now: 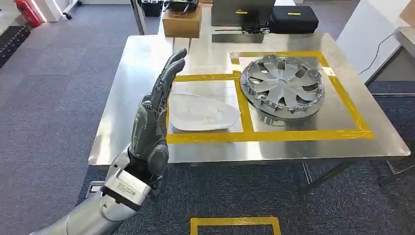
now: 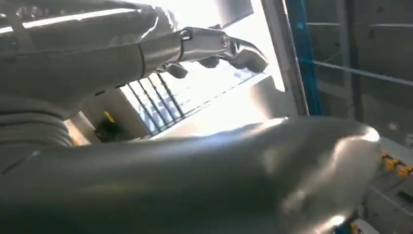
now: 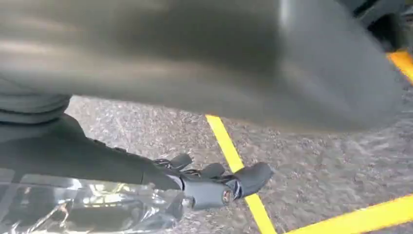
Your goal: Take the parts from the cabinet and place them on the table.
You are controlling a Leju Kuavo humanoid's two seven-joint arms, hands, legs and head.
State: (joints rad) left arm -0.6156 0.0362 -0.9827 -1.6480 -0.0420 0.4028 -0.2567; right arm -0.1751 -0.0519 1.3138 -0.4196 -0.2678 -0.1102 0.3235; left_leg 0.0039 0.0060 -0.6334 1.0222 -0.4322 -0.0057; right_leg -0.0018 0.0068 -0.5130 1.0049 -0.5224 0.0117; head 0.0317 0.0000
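Observation:
My left hand point(image 1: 155, 115) is raised with its fingers stretched out and close together, holding nothing, in front of the steel table's point(image 1: 132, 73) front left part. A white curved part point(image 1: 203, 113) lies in the left yellow-taped field, just right of the hand. A silver wheel cover point(image 1: 284, 85) lies in the right taped field. In the left wrist view the left hand point(image 2: 209, 46) is empty against bright light. My right hand point(image 3: 214, 183) hangs above grey carpet with its fingers loosely extended and nothing in them.
Behind the table stand a cardboard box point(image 1: 182, 22), a grey case point(image 1: 242, 12) and a black case point(image 1: 293, 18). Yellow tape lines point(image 3: 234, 161) mark the carpet below my right hand, and a taped rectangle point(image 1: 236, 224) lies on the floor before the table.

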